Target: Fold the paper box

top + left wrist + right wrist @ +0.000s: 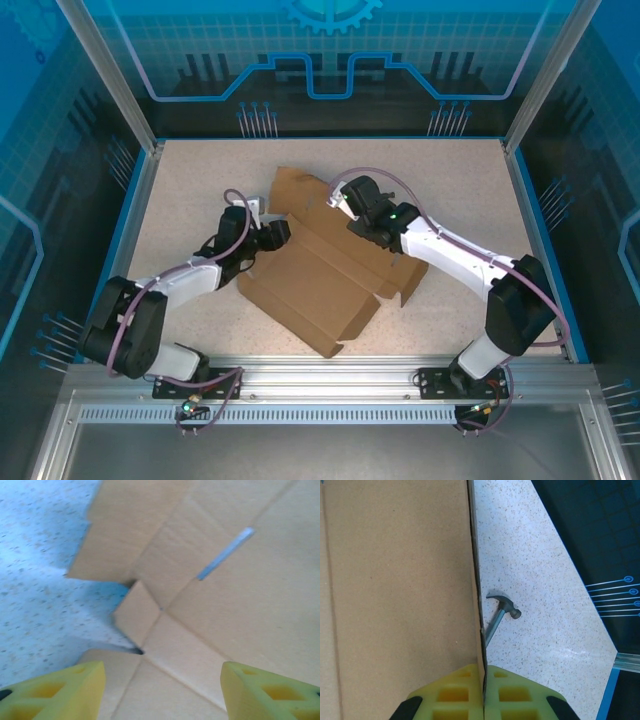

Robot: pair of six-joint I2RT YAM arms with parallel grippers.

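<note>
The plain brown cardboard paper box (320,285) lies part-folded in the middle of the top view. It sits skewed on the pale speckled desk (470,190), with one flap reaching toward the upper centre. The left hand (275,235) sits at the box's left edge. In its wrist view the yellow fingers (55,692) stand apart at the bottom corners, over creased cardboard and gripping nothing. The right hand (336,203) is at the upper flap. In its view the yellow fingers (455,695) are pressed together at bottom centre, pinching the thin edge of an upright panel. Just right of that panel a small grey metal hammer (502,612) lies on the desk.
</note>
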